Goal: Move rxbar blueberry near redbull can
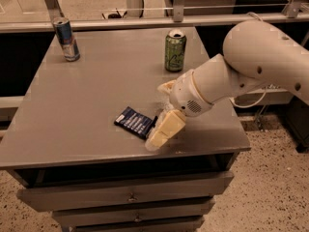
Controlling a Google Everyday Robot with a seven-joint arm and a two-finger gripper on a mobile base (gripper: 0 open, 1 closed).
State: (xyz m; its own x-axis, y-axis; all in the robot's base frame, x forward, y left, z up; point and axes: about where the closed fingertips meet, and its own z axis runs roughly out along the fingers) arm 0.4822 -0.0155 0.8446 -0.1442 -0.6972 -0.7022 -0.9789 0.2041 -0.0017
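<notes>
Gripper (158,114) beside rxbar blueberry (135,122)
Its fingers spread, just right of the bar; redbull can (66,39) stands well apart, far left.

This looks like a robot test lab or workshop rather than a home. A plain grey metal cabinet (87,105) with shallow drawers (130,196) serves as the worktable, standing on a speckled hard floor (275,197). Bare metal rails (145,22) and upright struts run behind it. A bulky white robot arm (256,57) with a trailing cable (248,103) reaches in from the right, and its gripper (163,123) hangs low over the front part of the cabinet top.
</notes>
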